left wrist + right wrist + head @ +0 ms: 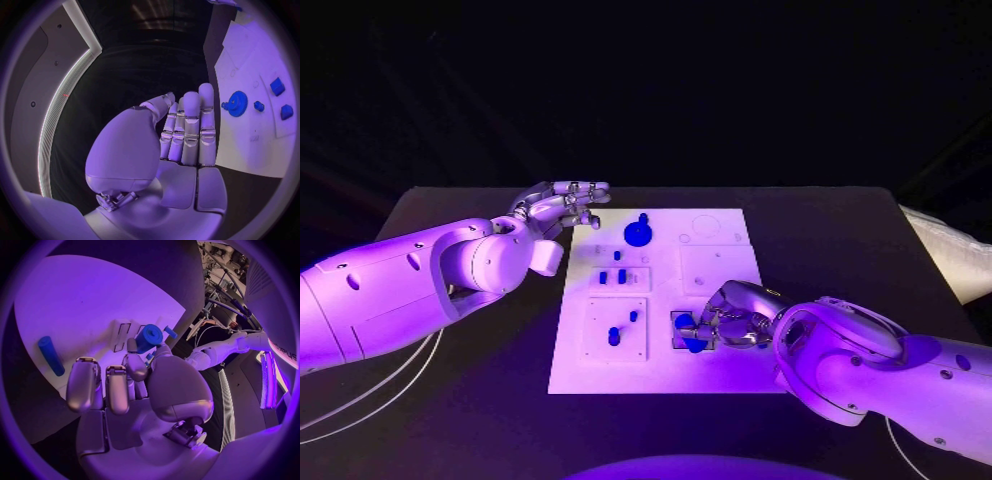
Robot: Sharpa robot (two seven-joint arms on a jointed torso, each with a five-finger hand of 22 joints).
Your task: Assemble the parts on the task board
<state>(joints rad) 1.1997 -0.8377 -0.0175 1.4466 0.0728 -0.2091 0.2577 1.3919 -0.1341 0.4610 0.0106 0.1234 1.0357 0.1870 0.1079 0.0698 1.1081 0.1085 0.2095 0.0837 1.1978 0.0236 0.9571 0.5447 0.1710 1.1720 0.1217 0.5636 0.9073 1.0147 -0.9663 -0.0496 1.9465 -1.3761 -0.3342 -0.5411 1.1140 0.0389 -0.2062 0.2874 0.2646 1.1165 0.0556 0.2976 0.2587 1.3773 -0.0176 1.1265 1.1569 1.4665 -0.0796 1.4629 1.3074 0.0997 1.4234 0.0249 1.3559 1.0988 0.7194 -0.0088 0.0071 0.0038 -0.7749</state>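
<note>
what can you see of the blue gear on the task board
The blue gear is a round, toothed wheel with a small hub, plastic by its look, lying flat on the far part of the white task board. A small blue piece sits just beyond it. Nothing touches it; the left hand hovers beside the board's far left corner.

Violet light falls from above, brightest on the white task board [653,300], which glares pale. The bench [473,400] and the room behind stay near black. Both wrist views bend straight edges into curves at the rim, within a dark circular frame.
</note>
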